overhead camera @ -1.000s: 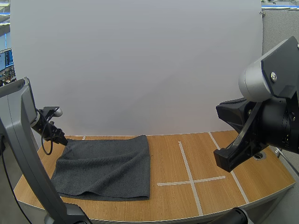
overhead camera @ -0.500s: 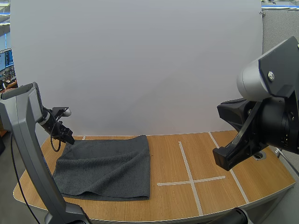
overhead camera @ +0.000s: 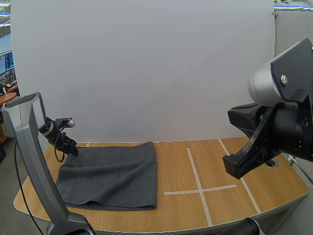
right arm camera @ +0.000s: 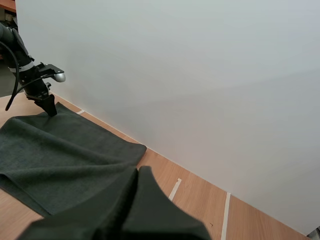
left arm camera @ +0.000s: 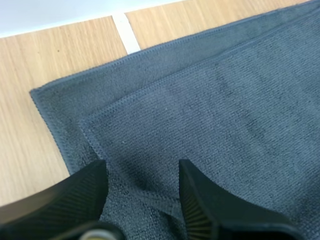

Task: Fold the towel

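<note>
Dark towel point(overhead camera: 112, 174) lies flat on the tabletop's point(overhead camera: 220, 166) left side, 2 layers showing. Left tool point(left arm camera: 142, 169) hangs released over its far-left corner; right tool point(right arm camera: 141, 176) is clenched on nothing. Soft, light, floppy, I'd judge: pinch both layers at the corner hem.

Slim grey left arm point(overhead camera: 27, 142); right arm point(overhead camera: 274, 83) silver rounded joint, black angular housing; black ribbed fingers point(left arm camera: 65, 197).
</note>
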